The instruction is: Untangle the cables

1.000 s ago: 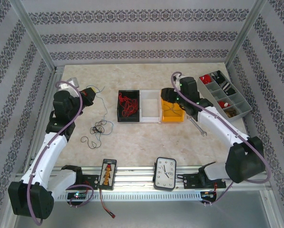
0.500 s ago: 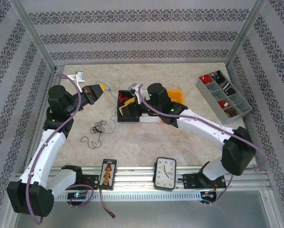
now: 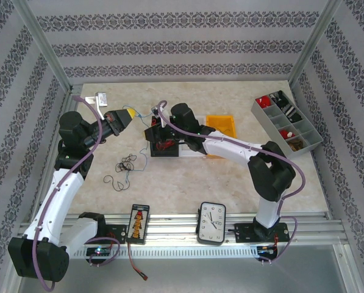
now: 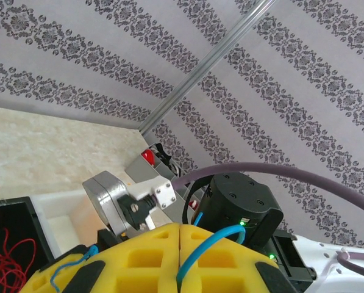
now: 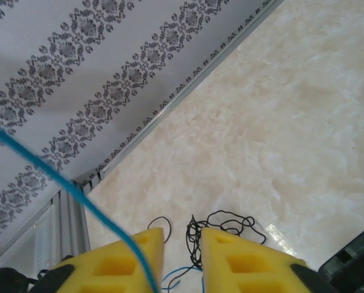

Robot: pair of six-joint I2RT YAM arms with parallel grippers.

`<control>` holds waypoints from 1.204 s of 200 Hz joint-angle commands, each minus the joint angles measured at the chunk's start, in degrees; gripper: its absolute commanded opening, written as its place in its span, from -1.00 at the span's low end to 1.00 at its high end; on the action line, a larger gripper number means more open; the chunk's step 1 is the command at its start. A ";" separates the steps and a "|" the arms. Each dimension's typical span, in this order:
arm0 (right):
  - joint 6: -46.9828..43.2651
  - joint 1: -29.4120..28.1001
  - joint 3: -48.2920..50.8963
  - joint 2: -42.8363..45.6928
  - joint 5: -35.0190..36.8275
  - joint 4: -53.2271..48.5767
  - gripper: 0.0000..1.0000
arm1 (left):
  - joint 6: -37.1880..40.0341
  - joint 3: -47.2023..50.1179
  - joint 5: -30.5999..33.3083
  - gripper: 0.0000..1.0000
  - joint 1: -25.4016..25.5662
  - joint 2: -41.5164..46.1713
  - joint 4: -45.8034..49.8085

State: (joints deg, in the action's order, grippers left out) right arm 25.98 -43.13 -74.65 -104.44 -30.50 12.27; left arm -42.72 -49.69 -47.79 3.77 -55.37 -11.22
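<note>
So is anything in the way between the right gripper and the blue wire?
No, nothing visible. In the right wrist view the blue wire passes just in front of the right gripper, whose jaws stand slightly apart. The left gripper pinches the same wire.

Raised left arm (image 3: 64,178), jaws shut, right arm (image 3: 230,145) stretched leftward, jaws narrowly apart
</note>
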 commanded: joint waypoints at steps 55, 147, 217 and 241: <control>-0.16 3.35 6.36 14.59 -0.68 -1.16 -1.00 | 7.91 5.63 20.91 0.14 0.45 4.06 6.10; -4.26 12.37 5.92 31.99 5.09 -14.62 -1.00 | -8.59 16.86 62.00 0.61 0.18 5.82 19.93; -8.10 23.92 5.60 32.01 13.87 -19.79 -1.00 | -9.39 16.82 61.47 0.61 0.18 4.94 20.82; -8.96 27.54 7.33 32.37 16.06 -20.03 -1.00 | -9.50 16.56 60.40 0.62 0.16 3.75 20.20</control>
State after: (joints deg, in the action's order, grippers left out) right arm 19.09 -18.17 -68.20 -72.79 -18.13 -7.09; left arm -51.29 -32.58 12.53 3.75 -50.57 8.40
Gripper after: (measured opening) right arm 0.062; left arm 0.807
